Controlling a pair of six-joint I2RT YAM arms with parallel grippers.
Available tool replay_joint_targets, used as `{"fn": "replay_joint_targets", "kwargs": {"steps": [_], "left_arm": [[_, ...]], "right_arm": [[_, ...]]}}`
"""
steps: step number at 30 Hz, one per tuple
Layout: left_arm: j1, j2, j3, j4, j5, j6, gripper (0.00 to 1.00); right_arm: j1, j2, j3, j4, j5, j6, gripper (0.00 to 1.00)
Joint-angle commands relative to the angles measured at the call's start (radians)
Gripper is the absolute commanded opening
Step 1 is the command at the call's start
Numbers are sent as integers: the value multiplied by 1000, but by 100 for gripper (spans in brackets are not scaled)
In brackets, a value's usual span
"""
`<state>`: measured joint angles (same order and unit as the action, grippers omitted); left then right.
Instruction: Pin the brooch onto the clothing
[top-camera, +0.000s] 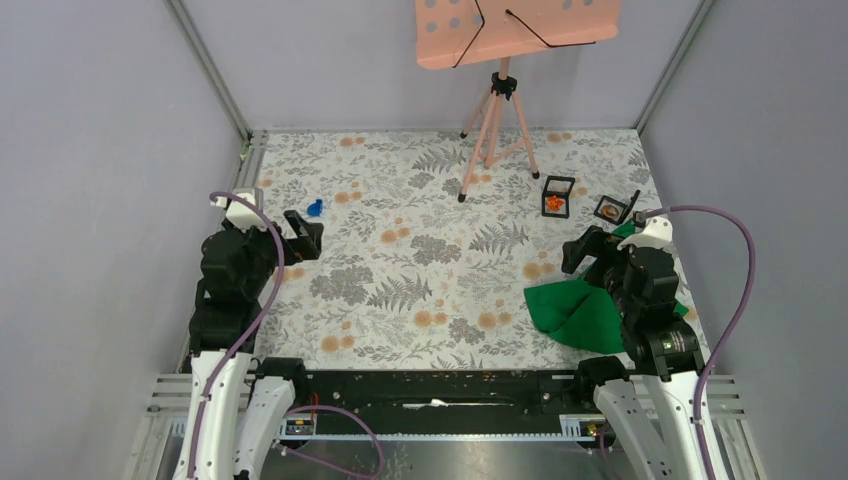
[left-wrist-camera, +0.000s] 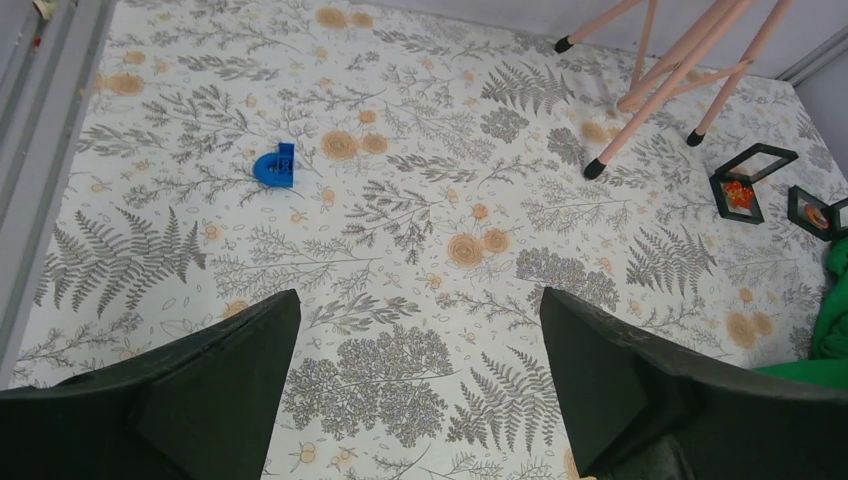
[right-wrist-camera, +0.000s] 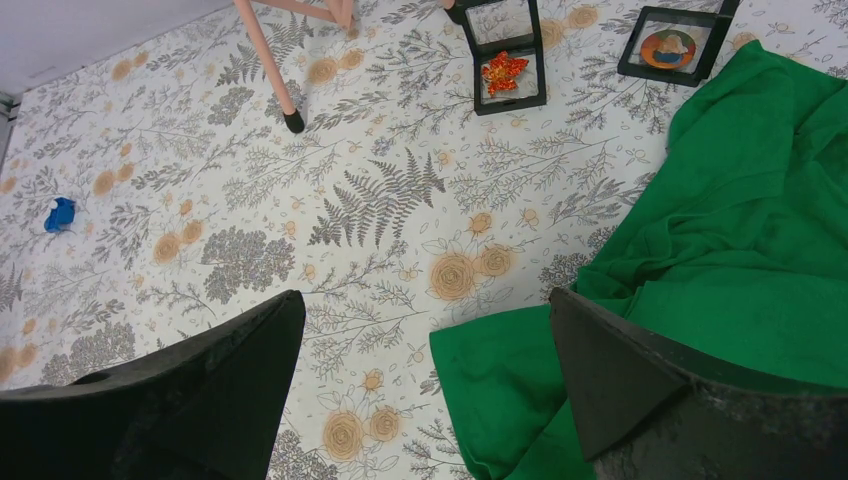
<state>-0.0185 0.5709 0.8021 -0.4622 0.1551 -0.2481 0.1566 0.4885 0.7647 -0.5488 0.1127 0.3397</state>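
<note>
Two grippers up off the table, both spread to the full and holding nothing. Left gripper poised over bare floral tablecloth on the left side, fingers wide apart, only printed ferns and blossoms between them. Right gripper poised on the right side, likewise wide apart, one finger over the cloth and the other over the near left edge of the green T-shirt.

Shirt crumpled at the right edge of the table, partly hidden under the right arm in the top view, folds loose, one flap reaching out toward the table's middle.

Beyond it, toward the far wall, two small black cases, both open and near each other. Nearer the middle, the left case, with a red-orange leaf-shaped brooch resting inside on a pale pad. Just beside the shirt's far edge, the right case, with a round multicoloured piece inside, possibly a second brooch, too small to tell.

Well apart from the shirt, on the far left and near the left gripper, a small blue plastic object. At the back, a pink tripod stand, feet on the cloth, carrying a pink perforated tray.
</note>
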Motion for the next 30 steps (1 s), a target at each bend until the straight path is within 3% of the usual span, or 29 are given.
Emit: {"fn": "replay_joint_targets", "kwargs": {"steps": [1,10,22,30], "left_arm": [[7,33,38,33,7,-30,99],[14,74,40,53,-11,-57,99],[-21,191,81,60,225,-35,99],[-21,154,27,62,226,-44,99]], "right_arm": [[4,1,12,16,17,-1,100],[5,1,18,-42,151,-3,100],[4,200,-91,-131,142,143,100],[1,386,-99,-120,419,213,100]]}}
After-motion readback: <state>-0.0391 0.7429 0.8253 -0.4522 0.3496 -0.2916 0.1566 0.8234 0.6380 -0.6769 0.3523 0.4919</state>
